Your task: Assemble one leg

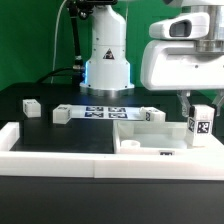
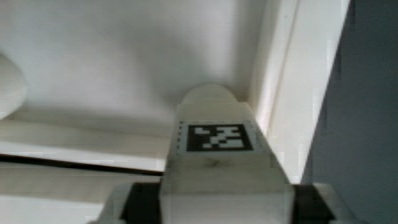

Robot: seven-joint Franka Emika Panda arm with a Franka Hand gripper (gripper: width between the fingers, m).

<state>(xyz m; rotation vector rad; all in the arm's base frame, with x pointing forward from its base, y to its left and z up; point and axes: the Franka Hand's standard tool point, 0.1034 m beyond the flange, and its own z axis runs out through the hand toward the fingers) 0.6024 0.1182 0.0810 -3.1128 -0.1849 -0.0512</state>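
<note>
Gripper point(image 1: 194, 105) is gripping the leg point(image 1: 198, 126) between its fingers, holding it upright with the tag facing out, at 3 o'clock in the exterior view. Leg is hanging over the 3 o'clock corner of the panel point(image 1: 140, 140); whether they touch, cannot tell. Judgement: the upright grip near the top is leaving the leg's lower end free for seating at that corner. Other blocks point(image 1: 60, 114) are lying near the marker board point(image 1: 100, 112), toward 9 o'clock, well apart from the panel corner.

Glossy white arm point(image 1: 107, 45), blue-lit band point(image 1: 107, 71), black cables point(image 1: 71, 40), boxy white tool point(image 1: 193, 110)
</note>
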